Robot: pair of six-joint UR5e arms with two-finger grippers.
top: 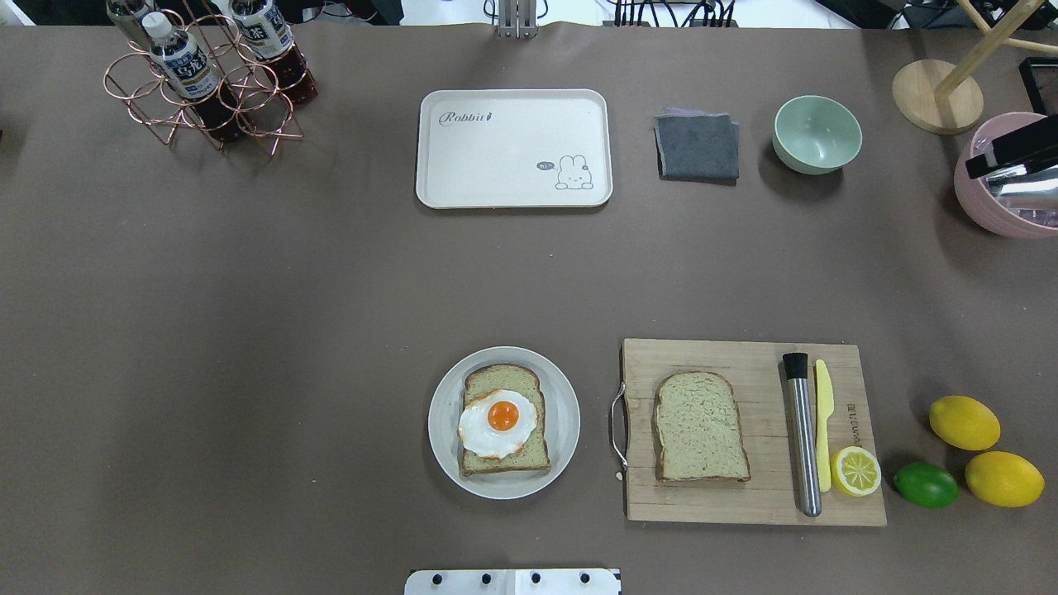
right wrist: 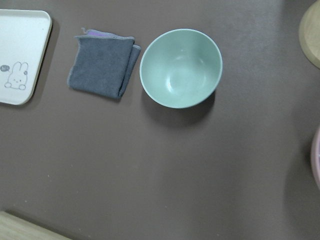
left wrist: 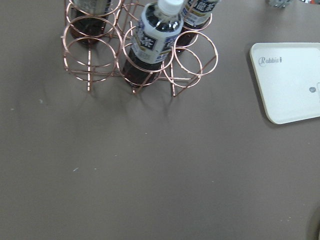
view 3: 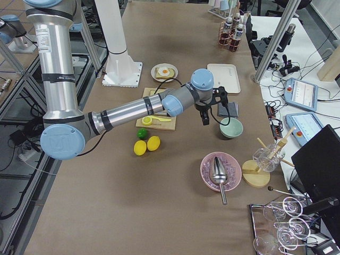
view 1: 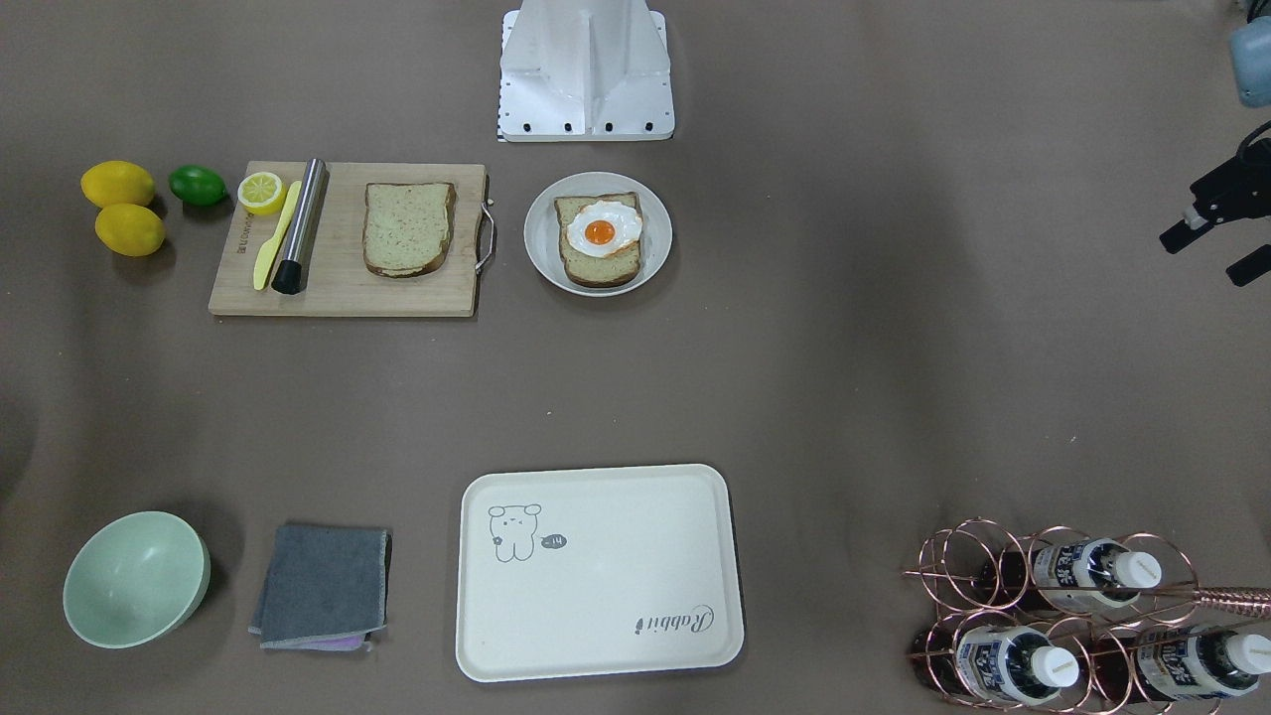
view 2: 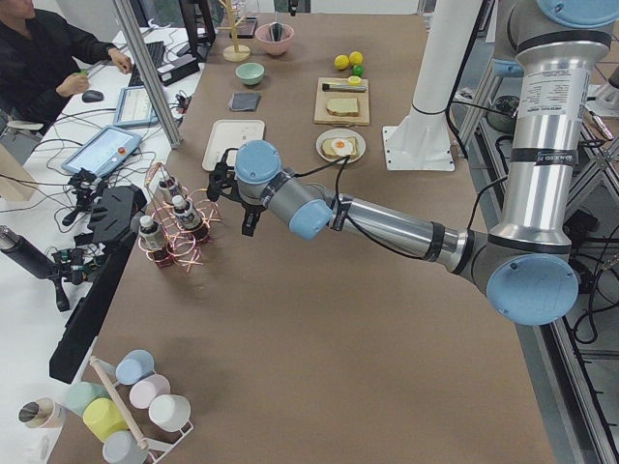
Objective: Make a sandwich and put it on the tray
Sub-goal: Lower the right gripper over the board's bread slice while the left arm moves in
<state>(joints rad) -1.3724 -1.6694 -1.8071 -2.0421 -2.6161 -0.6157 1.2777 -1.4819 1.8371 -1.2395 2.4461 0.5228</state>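
A round pale-grey plate (top: 564,417) holds one bread slice (top: 506,459) with a fried egg (top: 498,421) on top. The second bread slice (top: 701,426) lies on the wooden cutting board (top: 748,504). The cream tray (top: 512,149) lies empty at the far side and also shows in the front view (view 1: 596,571). My left gripper (view 1: 1211,253) hangs high by the bottle rack (view 2: 174,227), its fingers apart and empty. My right gripper (view 3: 210,109) hovers high over the grey cloth (right wrist: 102,66) and green bowl (right wrist: 181,67); it is open.
On the board lie a steel rod (top: 802,434), a yellow knife (top: 823,421) and a lemon half (top: 856,471). Two lemons (top: 964,421) and a lime (top: 926,484) sit beside it. A pink bowl with a scoop (view 3: 220,171) stands at the right end.
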